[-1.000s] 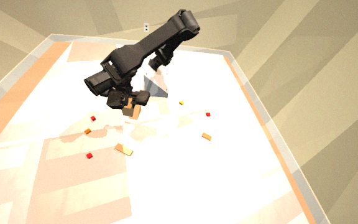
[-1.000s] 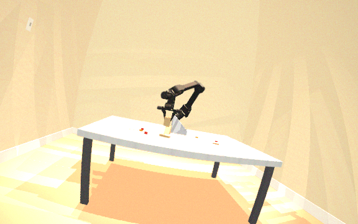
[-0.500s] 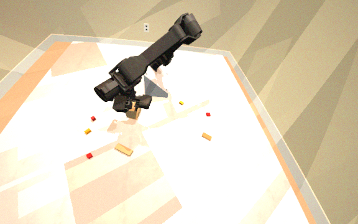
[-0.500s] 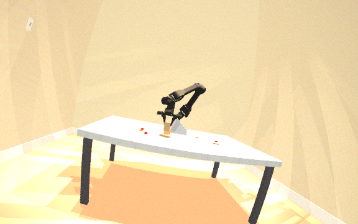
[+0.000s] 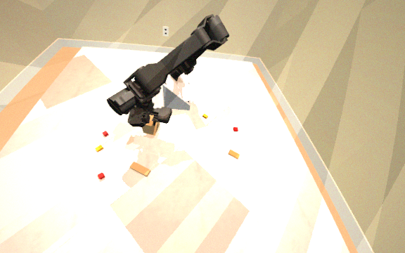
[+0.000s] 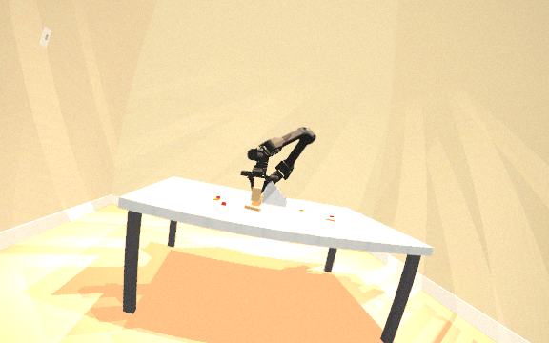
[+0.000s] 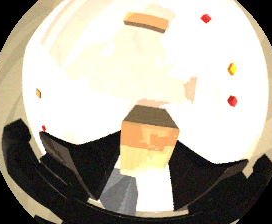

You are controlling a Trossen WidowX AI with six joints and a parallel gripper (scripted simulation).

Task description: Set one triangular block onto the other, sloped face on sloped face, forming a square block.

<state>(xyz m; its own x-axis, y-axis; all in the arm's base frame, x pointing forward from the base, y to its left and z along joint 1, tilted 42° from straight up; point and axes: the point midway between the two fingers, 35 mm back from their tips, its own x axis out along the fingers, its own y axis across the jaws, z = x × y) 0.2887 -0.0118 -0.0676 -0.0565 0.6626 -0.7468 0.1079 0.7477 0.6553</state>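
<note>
Table point(image 5: 188, 190) point(image 6: 274, 230) point(image 7: 102, 55), white-topped, is carried on four dark legs point(image 6: 132, 262); pale baseboards point(image 6: 31, 229) and beige walls point(image 6: 265, 71) are seen around it. One white outlet point(image 5: 165, 31) point(image 6: 46, 37) is mounted on the wall. Seen from above, three red cubes point(image 5: 100, 176) point(image 6: 223, 203) point(image 7: 206, 18) are counted, two left and one right; two yellow blocks point(image 5: 99, 148) point(image 7: 232, 68), one left, one farther right; and two orange bars point(image 5: 140, 169) point(image 6: 253, 208) point(image 7: 146, 22), one near, one right. One grey wedge-like shape point(image 5: 175, 101) point(image 6: 274, 196) point(image 7: 121, 192) is seen beyond the claw point(image 5: 150, 117) point(image 6: 256, 187) point(image 7: 147, 150). One wooden block point(image 5: 150, 128) point(image 6: 255, 194) point(image 7: 148, 150) is grasped by the claw; orange is seen below it, but whether they are touching cannot be told.
</note>
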